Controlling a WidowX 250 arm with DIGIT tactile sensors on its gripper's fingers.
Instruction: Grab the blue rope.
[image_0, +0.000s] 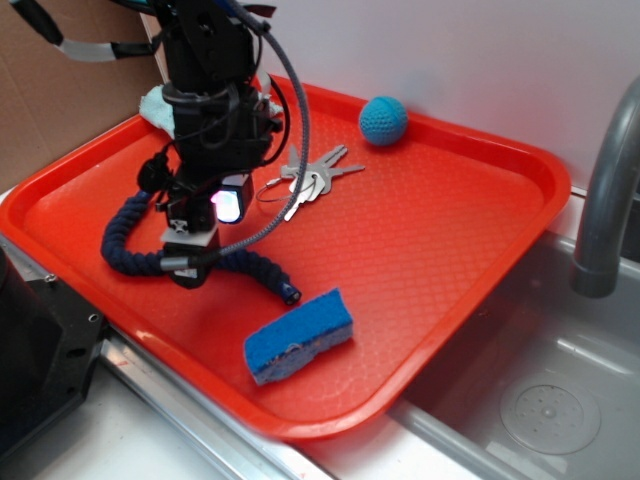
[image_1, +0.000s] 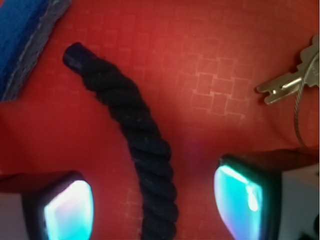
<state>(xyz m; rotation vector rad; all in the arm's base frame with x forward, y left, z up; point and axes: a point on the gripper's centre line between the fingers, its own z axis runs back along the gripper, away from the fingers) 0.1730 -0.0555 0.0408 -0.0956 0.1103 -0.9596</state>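
Note:
The blue rope (image_0: 135, 255) is a thick navy twisted cord lying curved on the red tray (image_0: 430, 230) at its front left. In the wrist view the blue rope (image_1: 142, 145) runs from a capped end at upper left down between my fingers. My gripper (image_1: 155, 207) is open, low over the tray, with a glowing fingertip (image_1: 67, 210) on the left of the cord and the other pad (image_1: 240, 197) on the right; both stand apart from the rope. In the exterior view the gripper (image_0: 195, 255) straddles the middle of the rope.
A bright blue sponge (image_0: 298, 336) lies near the tray's front edge and shows in the wrist view's top left corner (image_1: 22, 35). Keys (image_0: 315, 180) on a wire ring lie mid-tray. A teal crocheted ball (image_0: 383, 120) sits at the back. A sink (image_0: 540, 400) with a grey faucet (image_0: 605, 200) is to the right.

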